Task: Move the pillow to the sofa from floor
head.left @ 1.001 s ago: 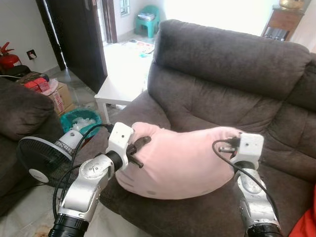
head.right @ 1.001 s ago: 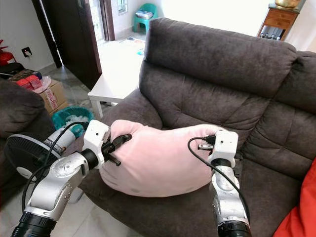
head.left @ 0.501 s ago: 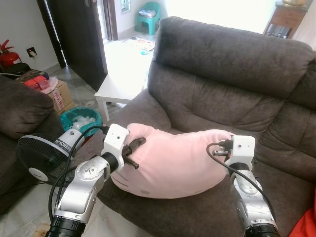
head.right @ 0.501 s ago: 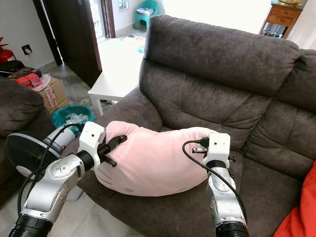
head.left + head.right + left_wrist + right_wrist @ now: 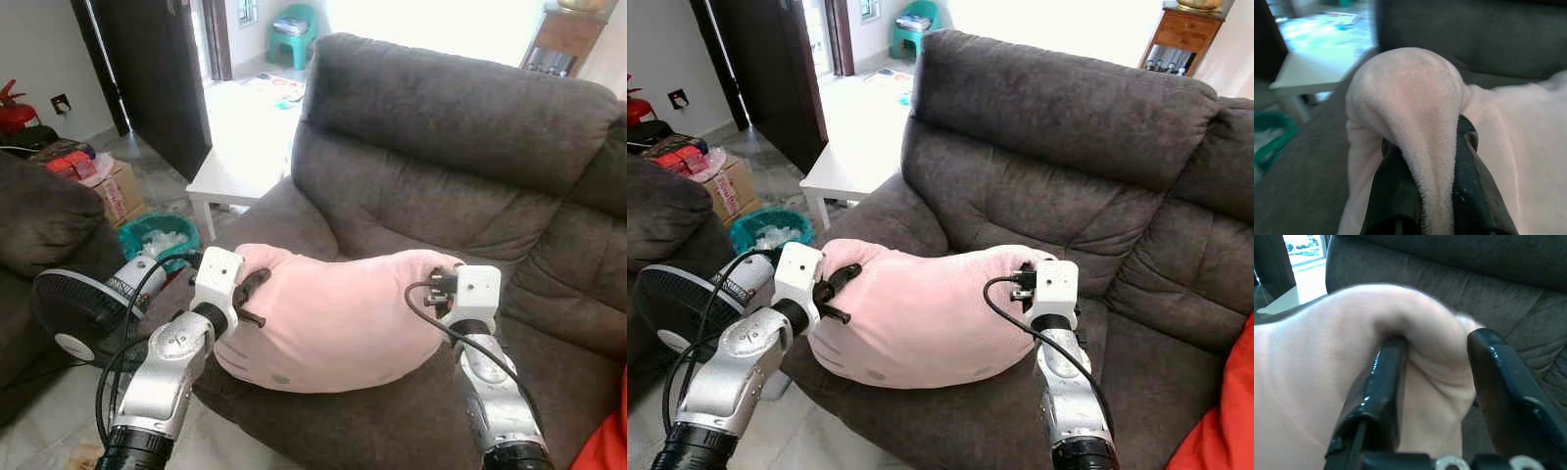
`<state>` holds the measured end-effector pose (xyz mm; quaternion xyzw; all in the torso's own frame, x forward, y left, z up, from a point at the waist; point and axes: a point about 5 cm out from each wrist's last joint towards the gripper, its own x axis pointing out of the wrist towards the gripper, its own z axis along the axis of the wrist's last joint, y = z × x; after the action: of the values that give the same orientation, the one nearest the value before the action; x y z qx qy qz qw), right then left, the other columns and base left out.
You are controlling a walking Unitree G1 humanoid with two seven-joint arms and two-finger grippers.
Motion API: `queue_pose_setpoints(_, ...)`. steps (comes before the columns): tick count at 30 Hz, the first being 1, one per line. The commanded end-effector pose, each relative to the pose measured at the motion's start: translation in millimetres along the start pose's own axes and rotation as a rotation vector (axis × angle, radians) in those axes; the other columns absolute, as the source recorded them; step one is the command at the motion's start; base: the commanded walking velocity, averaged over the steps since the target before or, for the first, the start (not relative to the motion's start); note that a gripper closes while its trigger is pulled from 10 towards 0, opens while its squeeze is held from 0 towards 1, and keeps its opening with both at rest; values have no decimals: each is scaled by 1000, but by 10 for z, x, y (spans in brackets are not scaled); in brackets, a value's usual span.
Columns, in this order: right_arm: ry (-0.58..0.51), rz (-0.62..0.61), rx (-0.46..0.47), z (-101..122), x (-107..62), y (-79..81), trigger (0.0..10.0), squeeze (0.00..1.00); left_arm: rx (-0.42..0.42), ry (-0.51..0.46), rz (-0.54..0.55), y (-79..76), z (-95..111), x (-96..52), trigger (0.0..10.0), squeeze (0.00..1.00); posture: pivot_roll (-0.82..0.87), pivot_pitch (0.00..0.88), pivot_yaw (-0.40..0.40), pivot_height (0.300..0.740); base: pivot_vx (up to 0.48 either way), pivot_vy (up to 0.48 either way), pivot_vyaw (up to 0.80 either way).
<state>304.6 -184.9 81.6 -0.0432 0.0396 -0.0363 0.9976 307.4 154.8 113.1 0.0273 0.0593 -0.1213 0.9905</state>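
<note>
A soft pink pillow (image 5: pixel 333 313) hangs across the front of the dark grey sofa (image 5: pixel 441 176) seat, held at both ends. Its underside is at the seat cushion, though I cannot tell whether it touches. My left gripper (image 5: pixel 257 297) is shut on a fold at the pillow's left end, and in the left wrist view the plush bulges up between the black fingers (image 5: pixel 1400 191). At the pillow's right corner, my right gripper (image 5: pixel 438 286) is shut on the pillow. In the right wrist view that gripper (image 5: pixel 1440 340) pinches a thick lump of fabric.
A white low table (image 5: pixel 235 166) stands left of the sofa, beside a dark door (image 5: pixel 157 69). Below it are a teal bin (image 5: pixel 157 235), a fan (image 5: pixel 73 304) and a cardboard box (image 5: pixel 113 186). Another dark sofa (image 5: pixel 39 225) sits at far left. Red fabric (image 5: pixel 607 441) is at the bottom right.
Both grippers and the pillow have drifted a little left and settled lower over the seat. Both grips are unchanged.
</note>
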Motion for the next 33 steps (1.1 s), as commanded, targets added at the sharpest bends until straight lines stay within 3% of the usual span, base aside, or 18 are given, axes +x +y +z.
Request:
queue_pose_setpoints(1, -42, 0, -9, 106, 30, 8, 10000, 75, -27, -16, 203, 292, -10, -24, 10000, 0, 146, 21, -70, 740, 0, 0, 0)
queue_pose_setpoints(2, -42, 0, -9, 106, 30, 8, 10000, 75, -27, -16, 203, 292, -10, -24, 10000, 0, 146, 21, -70, 740, 0, 0, 0)
queue_pose_setpoints(3, -42, -3, -10, 107, 30, 5, 10000, 0, -43, -18, 261, 365, -26, -37, 10000, 0, 146, 21, -70, 740, 0, 0, 0)
queue_pose_setpoints(8, -44, -7, -13, 106, 27, 0, 10000, 0, -104, -20, 482, 645, -113, -147, 10000, 0, 143, 22, -69, 740, 0, 0, 0)
queue_pose_setpoints(9, -42, -8, -14, 98, 22, -5, 10000, 0, -146, -10, 575, 740, -170, -208, 10000, 0, 145, 23, -70, 740, 0, 0, 0)
queue_pose_setpoints(11, -39, -10, -15, 86, 18, -10, 10000, 0, -144, 5, 623, 778, -214, -246, 10000, 0, 146, 24, -70, 740, 0, 0, 0)
queue_pose_setpoints(15, -29, -12, -18, 56, 9, -7, 10000, 0, -168, 17, 527, 639, -246, -167, 10000, 0, 143, 24, -73, 740, 0, 0, 0)
queue_pose_setpoints(18, -7, -26, -23, -2, -5, -34, 10000, 0, -168, -5, 322, 412, -172, -31, 10000, 0, 144, 24, -74, 740, 0, 0, 0)
queue_pose_setpoints(19, -7, -26, -23, -2, -5, -34, 10000, 0, -168, -5, 322, 412, -172, -31, 10000, 0, 144, 24, -74, 740, 0, 0, 0)
queue_pose_setpoints(20, 13, -39, -27, -61, -23, -64, 10000, 0, -135, -30, 192, 260, -89, 40, 10000, 0, 142, 24, -73, 740, 0, 0, 0)
queue_pose_setpoints(21, 28, -49, -30, -108, -42, -86, 10000, 0, -141, -45, 131, 183, -34, 79, 10000, 0, 142, 23, -73, 740, 0, 0, 0)
queue_pose_setpoints(28, 96, -71, -25, -307, -128, -118, 10000, 0, -86, -55, 36, 159, 168, 240, 10000, 0, 144, 24, -77, 740, 0, 0, 0)
queue_pose_setpoints(33, 138, -73, -25, -438, -174, -104, 10000, 0, -102, -69, 65, 232, 345, 397, 10000, 0, 152, 21, -81, 740, 0, 0, 0)
